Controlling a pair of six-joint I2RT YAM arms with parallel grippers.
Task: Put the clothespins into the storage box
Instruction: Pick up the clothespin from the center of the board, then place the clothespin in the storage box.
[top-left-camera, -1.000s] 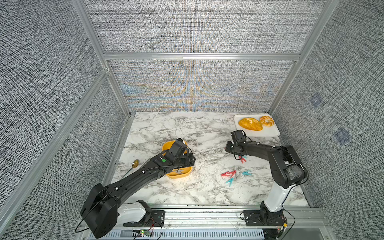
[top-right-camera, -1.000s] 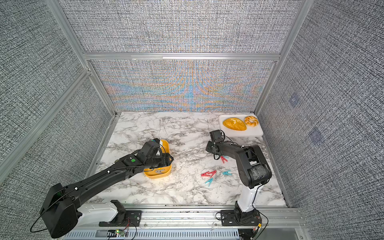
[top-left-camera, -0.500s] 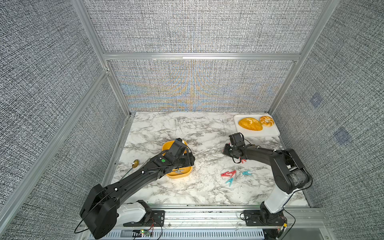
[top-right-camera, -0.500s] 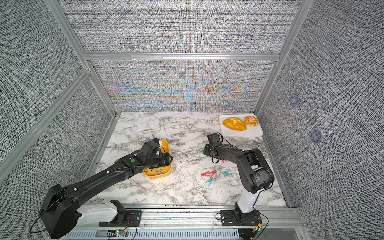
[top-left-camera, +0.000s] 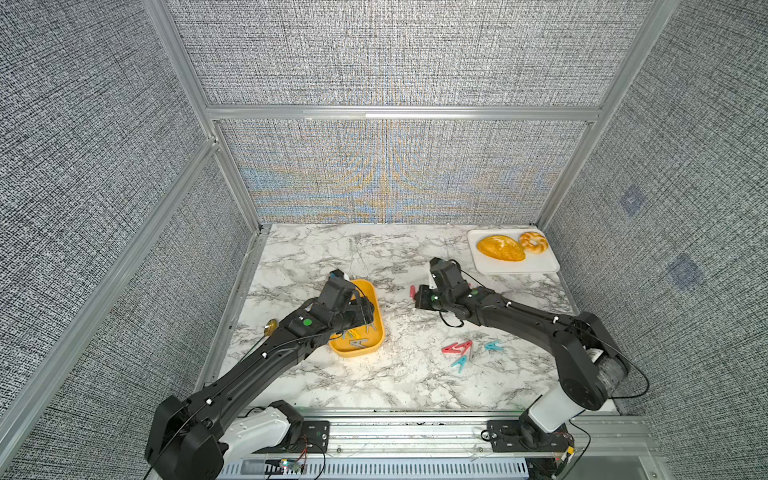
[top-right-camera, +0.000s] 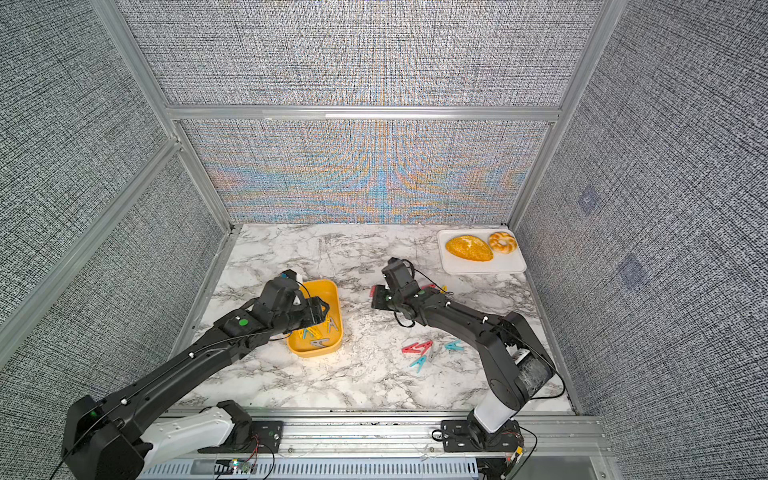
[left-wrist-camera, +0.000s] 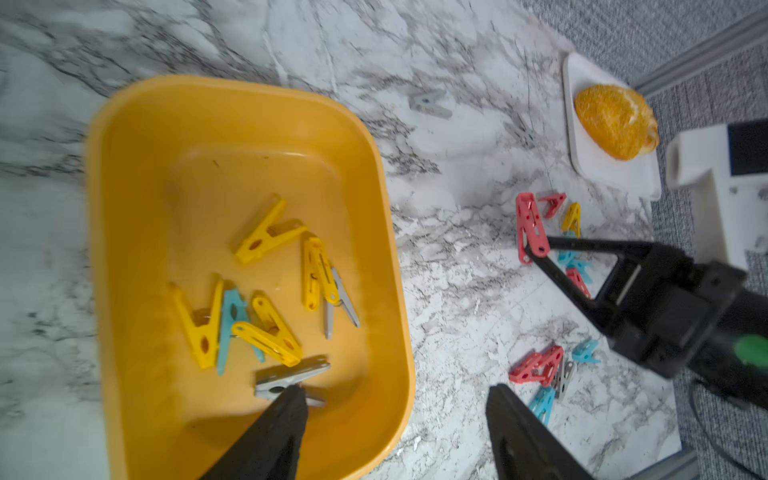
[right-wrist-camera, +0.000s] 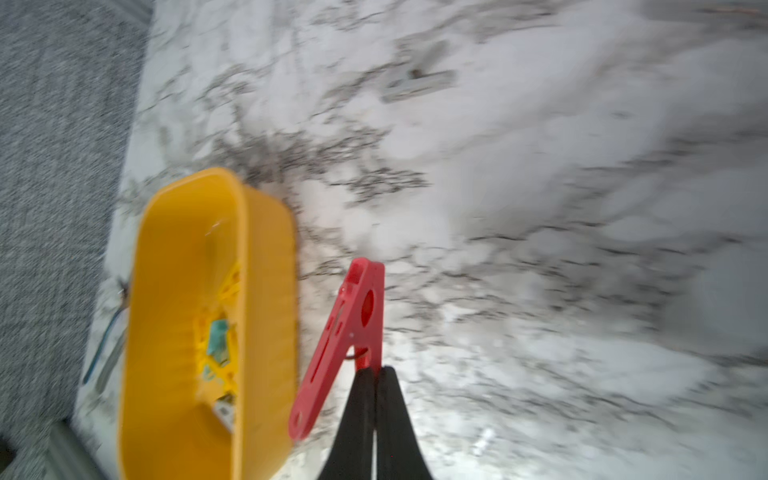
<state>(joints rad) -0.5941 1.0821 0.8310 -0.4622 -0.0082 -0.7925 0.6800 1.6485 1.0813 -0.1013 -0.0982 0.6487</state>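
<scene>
The yellow-orange storage box (top-left-camera: 379, 332) sits left of the table's middle, with several yellow, teal and grey clothespins (left-wrist-camera: 266, 241) inside. My left gripper (left-wrist-camera: 397, 388) hangs open over the box's near end (top-right-camera: 322, 309), one finger above a grey pin (left-wrist-camera: 291, 372), holding nothing. My right gripper (right-wrist-camera: 376, 370) is shut on a red clothespin (right-wrist-camera: 353, 328), held above the marble to the right of the box (top-left-camera: 412, 291). Loose red and teal clothespins (top-left-camera: 457, 347) lie near the table's right front. A grey one (top-left-camera: 400, 269) lies further back.
A white tray (top-left-camera: 513, 266) with two bread pieces stands in the back right corner. A small brass disc (top-left-camera: 272, 327) lies at the left table edge. More pins (top-right-camera: 428, 287) lie just behind my right arm. Mesh walls enclose three sides.
My right gripper has shut on the red clothespin and carried it left, toward the box. The left arm has stayed over the box, its jaws a touch wider.
</scene>
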